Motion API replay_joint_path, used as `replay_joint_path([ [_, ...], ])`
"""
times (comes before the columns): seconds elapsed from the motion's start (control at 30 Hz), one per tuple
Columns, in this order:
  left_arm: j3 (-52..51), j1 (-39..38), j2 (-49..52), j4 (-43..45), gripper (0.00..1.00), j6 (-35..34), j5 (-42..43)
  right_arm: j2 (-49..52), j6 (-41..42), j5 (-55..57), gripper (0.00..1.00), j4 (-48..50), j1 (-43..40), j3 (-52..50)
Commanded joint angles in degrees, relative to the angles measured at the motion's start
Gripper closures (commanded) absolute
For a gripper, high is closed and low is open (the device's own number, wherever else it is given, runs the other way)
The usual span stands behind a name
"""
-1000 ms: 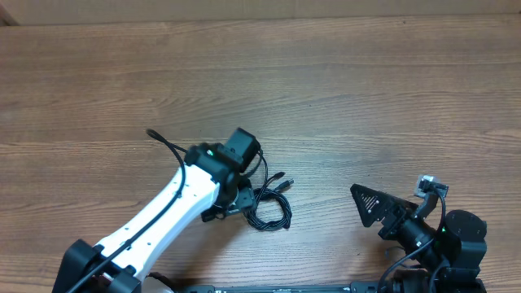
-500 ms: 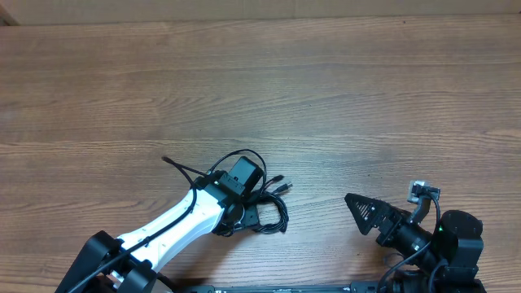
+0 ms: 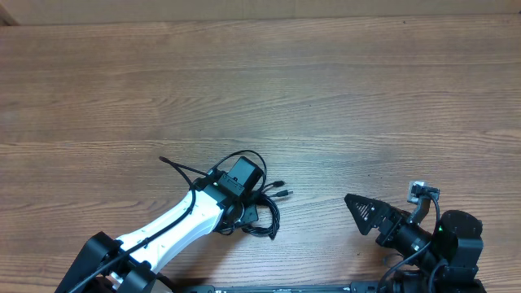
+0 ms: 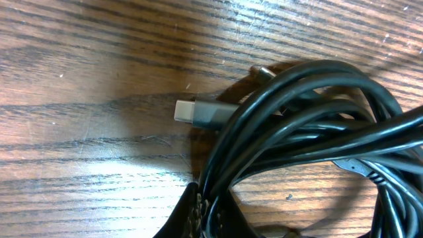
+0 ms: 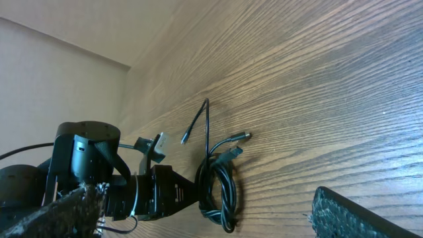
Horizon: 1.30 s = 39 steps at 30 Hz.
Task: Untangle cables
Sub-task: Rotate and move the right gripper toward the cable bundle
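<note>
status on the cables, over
Left tool shut on the cables. Right tool open, off to the side, holding nothing. Cables coiled on the table, plugs sticking out.

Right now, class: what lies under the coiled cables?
Beneath the cables: wooden table and a grey plug poking out. The plug's cord end is hidden by the loops.

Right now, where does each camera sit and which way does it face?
Overhead: above the table, facing straight down; the left arm reaches the cables, the right arm sits lower right.
Left wrist: close over the cables, facing down at a silvery plug; left fingers at the bottom edge.
Right wrist: low, facing across the table toward the left arm; open right fingers at the bottom corners.
All three share the cables.
</note>
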Motion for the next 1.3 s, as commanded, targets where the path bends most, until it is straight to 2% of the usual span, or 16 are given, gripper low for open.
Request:
replay_joint_path([
  [0.0, 0.7, 1.57, 0.35, -1.01, 0.96, -1.55, 0.81, -0.02, -0.48, 0.31, 0.0, 0.17, -0.13, 1.25],
  [0.2, 3.76, 6.6, 0.35, 3.76, 0.96, -14.1, 20.02, -0.02, -0.48, 1.75, 0.0, 0.2, -0.13, 1.25],
  [0.27, 3.76, 7.3, 0.35, 6.19, 0.96, -16.2, 22.77, -0.02, -0.46, 1.75, 0.0, -0.15, -0.13, 1.25],
  [0.33, 3.76, 7.48, 0.35, 8.11, 0.96, -15.12, 22.58, -0.02, -0.46, 1.75, 0.0, -0.96, -0.13, 1.25],
  [0.4, 3.89, 7.54, 0.33, 9.7, 0.96, -10.08, 22.69, -0.02, -0.46, 1.6, 0.0, -2.01, -0.13, 1.25],
  [0.5, 5.11, 8.07, 0.17, 9.03, 0.96, 1.29, 22.45, -0.02, -0.48, 1.55, 0.0, -4.09, -0.13, 1.25],
  [0.67, 7.54, 8.85, -0.59, 2.32, 0.96, 18.67, 21.35, 0.0, -0.48, 1.6, 0.0, -2.71, -0.13, 1.18],
  [0.7, 8.09, 8.96, -1.14, -0.17, 0.96, 24.04, 19.87, 0.0, -0.46, 0.59, 0.0, -1.33, -0.11, 1.18],
  [0.8, 9.09, 8.94, -2.73, -3.15, 0.96, 32.02, 18.6, 0.26, 1.14, -1.88, 0.0, -0.07, -0.11, 1.18],
  [0.93, 11.28, 8.94, -5.95, -6.4, 0.96, 38.29, 17.35, 2.29, 6.95, -2.62, 0.0, -0.09, -0.11, 1.18],
  [1.13, 15.41, 8.94, -11.5, -11.54, 0.96, 38.69, 9.86, 9.94, 10.43, -3.13, 0.0, -0.11, -0.11, 1.18],
  [1.27, 16.15, 8.94, -15.17, -13.38, 0.96, 38.66, 6.25, 17.16, 13.75, -7.67, 0.0, 1.51, -0.11, 1.18],
])
